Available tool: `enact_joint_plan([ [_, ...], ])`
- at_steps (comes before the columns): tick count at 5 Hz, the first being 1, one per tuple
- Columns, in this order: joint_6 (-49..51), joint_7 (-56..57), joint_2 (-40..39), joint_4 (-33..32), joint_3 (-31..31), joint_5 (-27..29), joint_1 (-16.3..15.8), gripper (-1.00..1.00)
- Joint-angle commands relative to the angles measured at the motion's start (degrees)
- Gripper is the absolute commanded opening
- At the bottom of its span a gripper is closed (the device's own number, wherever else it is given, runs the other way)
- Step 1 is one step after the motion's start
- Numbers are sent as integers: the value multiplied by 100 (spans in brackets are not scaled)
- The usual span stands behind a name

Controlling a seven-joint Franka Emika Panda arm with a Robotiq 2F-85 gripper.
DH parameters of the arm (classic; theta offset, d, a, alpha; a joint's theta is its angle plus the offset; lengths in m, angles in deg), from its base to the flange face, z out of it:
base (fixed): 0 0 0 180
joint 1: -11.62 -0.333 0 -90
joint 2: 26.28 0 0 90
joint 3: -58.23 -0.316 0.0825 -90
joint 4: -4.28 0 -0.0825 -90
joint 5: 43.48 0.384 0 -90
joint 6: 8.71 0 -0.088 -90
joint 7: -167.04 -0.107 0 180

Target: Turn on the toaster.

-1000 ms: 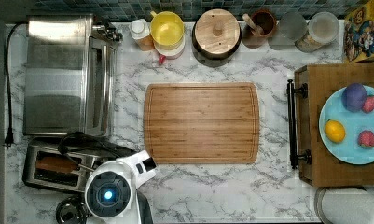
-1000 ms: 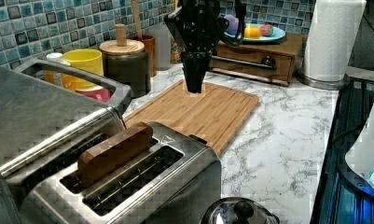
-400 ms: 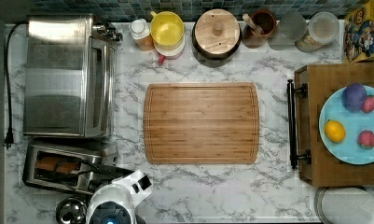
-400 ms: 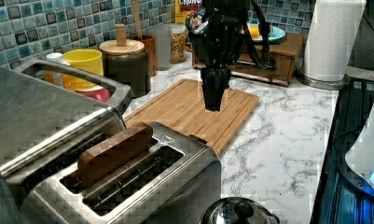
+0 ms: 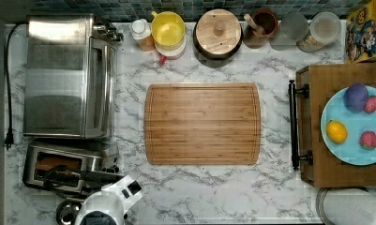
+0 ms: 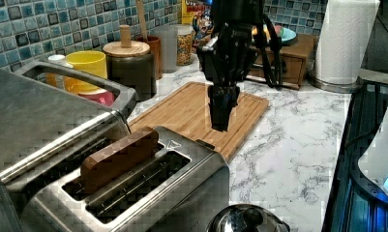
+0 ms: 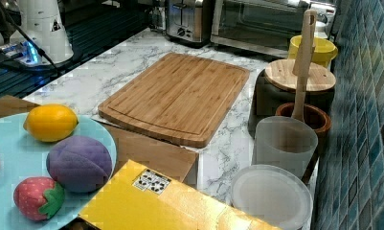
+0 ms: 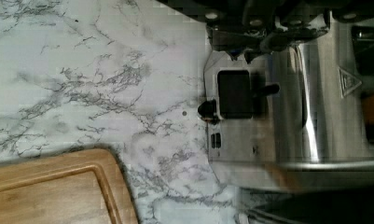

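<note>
My gripper (image 6: 221,126), seemingly closed and empty, hangs just off the toaster (image 6: 133,193) beside the oven (image 5: 68,75), so I should line up squarely over its lever (image 8: 207,109) before pressing straight down.

toaster (image 5: 66,165): small shiny steel box, two long top slots
contents: brown slice standing in one slot
lever: black knob (image 8: 208,108) on the end face I look down on
place: lower left of the top view, marble counter
</note>
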Motion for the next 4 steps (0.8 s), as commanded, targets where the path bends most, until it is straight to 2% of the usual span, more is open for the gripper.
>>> enact_joint_plan([
  [1, -586, -872, -79, -108, -383, -230, 410, -100],
  [2, -698, -844, -27, -92, -211, -130, 425, -100],
  [3, -372, -557, -270, 157, -75, -105, 363, -100],
  [4, -383, -251, -359, 204, -12, 56, 168, -100],
])
